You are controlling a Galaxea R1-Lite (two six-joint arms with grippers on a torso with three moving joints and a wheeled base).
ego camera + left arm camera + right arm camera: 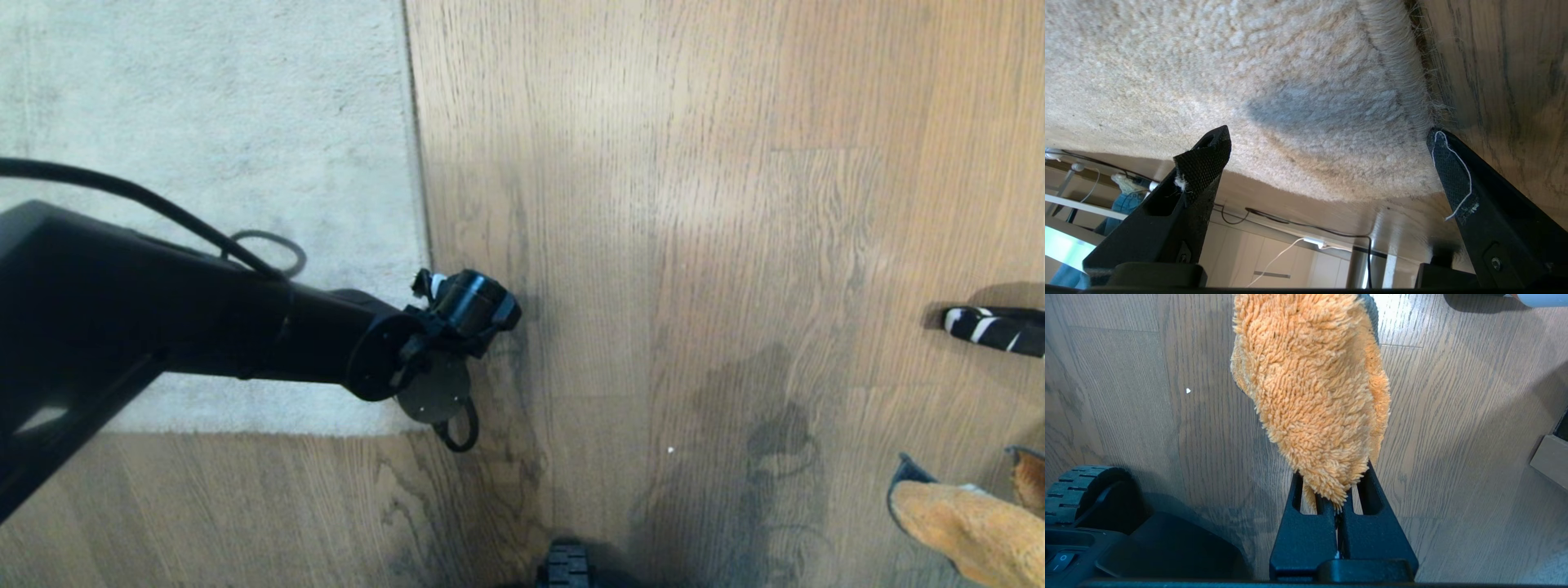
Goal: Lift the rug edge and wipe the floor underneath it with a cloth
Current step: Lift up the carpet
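Note:
The pale grey-beige rug [245, 122] lies flat at the upper left, and its rug edge [418, 188] runs down to a square corner [412, 431]. My left arm's wrist [457, 322] hangs over that corner and hides the fingers. In the left wrist view my left gripper [1329, 163] is open and empty, straddling the rug edge [1412, 90]. One fingertip [1208, 153] is over the pile, the other [1447, 163] over the floor [1502, 81]. My right gripper [1337, 494] is shut on the orange cloth [1310, 388], which hangs above the floor [1453, 416]. The cloth [963, 523] shows at the lower right.
A black-and-white striped object [992, 327] lies at the right edge. My base's wheel [565, 567] shows at the bottom and again in the right wrist view as the wheel [1081, 490]. Cables [1306, 228] trail along the far wall. Bare plank floor [694, 245] spreads right of the rug.

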